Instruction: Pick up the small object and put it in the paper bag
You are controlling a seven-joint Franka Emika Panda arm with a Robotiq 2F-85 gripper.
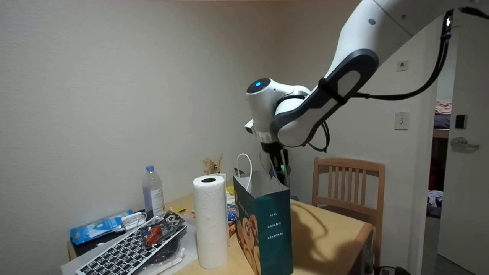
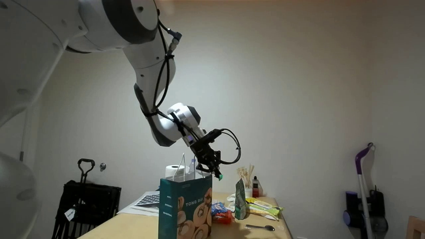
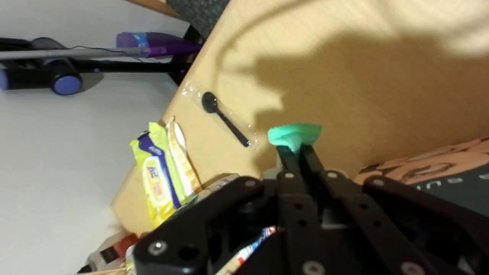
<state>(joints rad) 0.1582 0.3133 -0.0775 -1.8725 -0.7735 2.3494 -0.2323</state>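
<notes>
The small object (image 3: 296, 133) is a thin teal-green piece. In the wrist view my gripper (image 3: 295, 152) is shut on it, and it sticks out past the fingertips. It also shows as a green spot at the gripper's tip in both exterior views (image 1: 282, 168) (image 2: 220, 177). The paper bag (image 2: 186, 212) stands upright on the table, dark teal with white loop handles and a bagel picture; it also shows in an exterior view (image 1: 273, 229) and partly in the wrist view (image 3: 454, 194). My gripper (image 2: 217, 175) is held in the air beside the bag's top edge, around rim height.
A paper towel roll (image 1: 211, 225), a keyboard (image 1: 126, 248) and a bottle (image 1: 153, 191) stand near the bag. A wrapped black spoon (image 3: 229, 124), a yellow wipes pack (image 3: 156, 179) and a green pouch (image 2: 240, 199) lie or stand beyond it. A wooden chair (image 1: 347, 187) stands by the table.
</notes>
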